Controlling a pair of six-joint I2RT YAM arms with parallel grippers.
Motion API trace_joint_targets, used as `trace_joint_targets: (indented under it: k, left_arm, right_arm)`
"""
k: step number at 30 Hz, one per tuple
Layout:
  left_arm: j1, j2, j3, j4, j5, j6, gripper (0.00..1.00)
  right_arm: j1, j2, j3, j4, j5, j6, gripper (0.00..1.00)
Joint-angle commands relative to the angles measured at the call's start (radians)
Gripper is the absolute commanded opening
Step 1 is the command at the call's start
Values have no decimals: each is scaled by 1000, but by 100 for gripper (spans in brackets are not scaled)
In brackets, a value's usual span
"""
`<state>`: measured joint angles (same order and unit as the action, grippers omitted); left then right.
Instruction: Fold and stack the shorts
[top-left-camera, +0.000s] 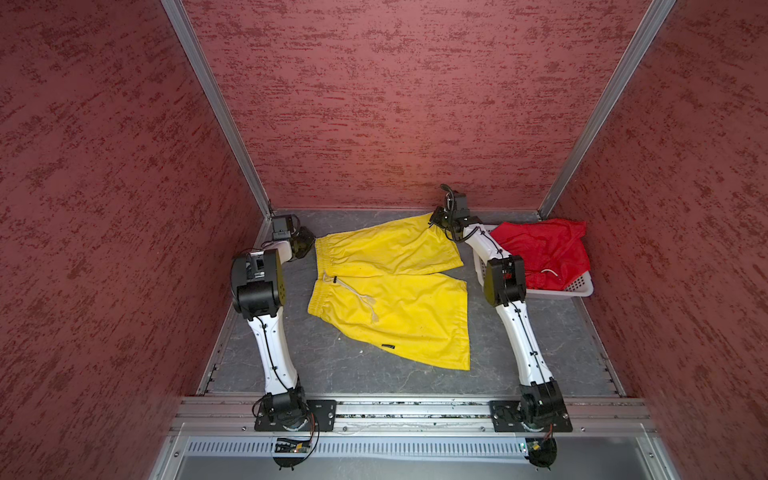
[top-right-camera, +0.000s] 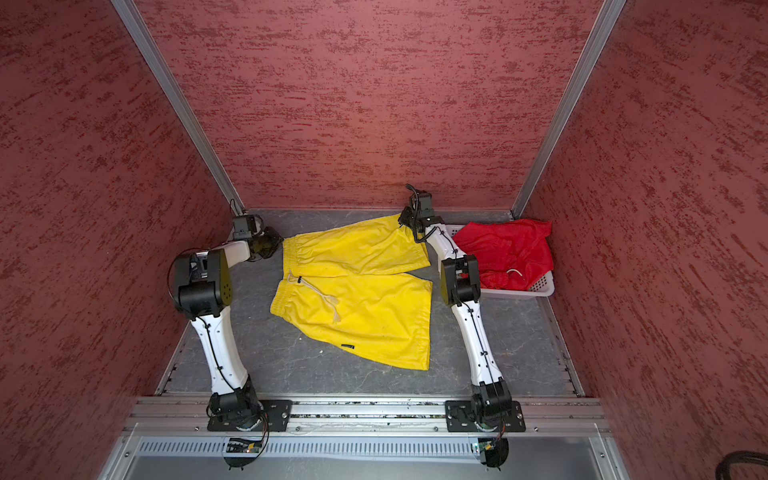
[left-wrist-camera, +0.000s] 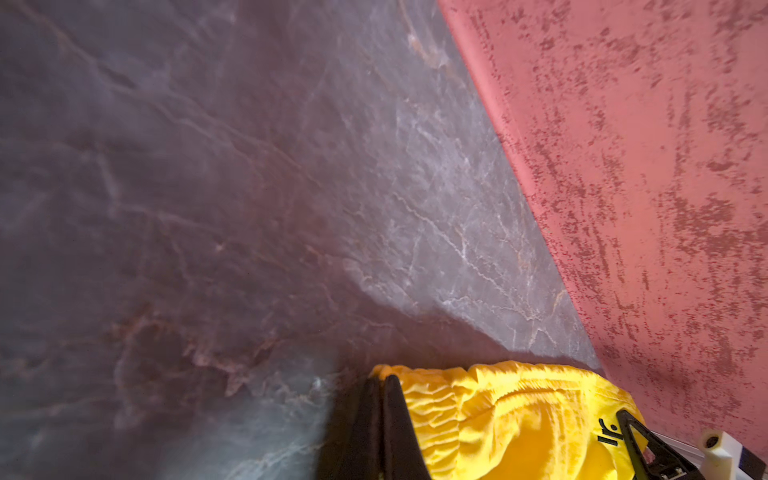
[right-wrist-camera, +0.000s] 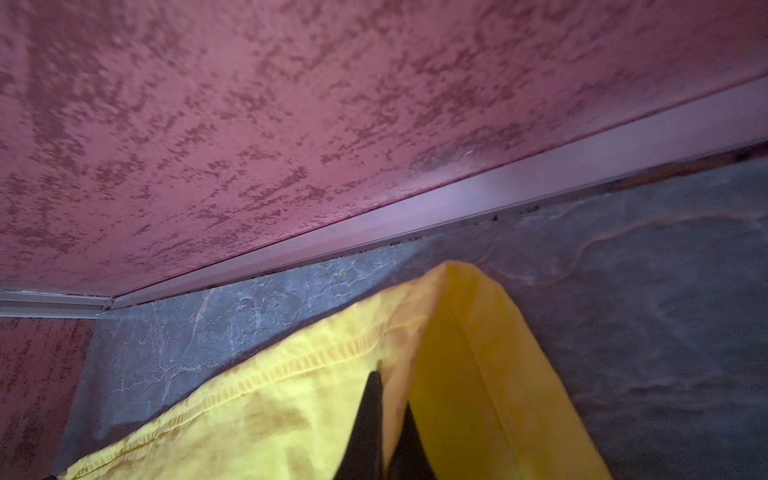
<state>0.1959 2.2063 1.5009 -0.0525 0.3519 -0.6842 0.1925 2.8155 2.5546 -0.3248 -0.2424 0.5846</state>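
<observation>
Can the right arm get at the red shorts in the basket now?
Probably not yet: the right gripper is shut on the yellow shorts. Once released, likely yes; the red shorts lie uncovered in the basket close by.

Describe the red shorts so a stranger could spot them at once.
Find the grey table between the red walls. At its far right corner stands a white perforated basket, with the red shorts crumpled inside. Their only neighbour, the yellow shorts, lies spread flat on the table.
</observation>
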Motion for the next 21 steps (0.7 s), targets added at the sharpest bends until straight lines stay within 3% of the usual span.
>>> trace_joint_targets:
  k: [1, 5, 15, 21]
  left_arm:
    - [3, 0, 28, 17, 32, -11, 0]
    - [40, -18, 22, 72, 81, -63, 0]
    - [130, -93, -97, 176, 156, -172, 0]
    - [155, -143, -215, 289, 233, -251, 0]
  right_arm:
    - [-6, -49, 19, 41, -6, -26, 0]
    - [-15, -170, -122, 83, -41, -29, 0]
    - [-18, -665, -891, 555, -62, 18, 0]
    - [2, -890, -1307, 850, -122, 142, 0]
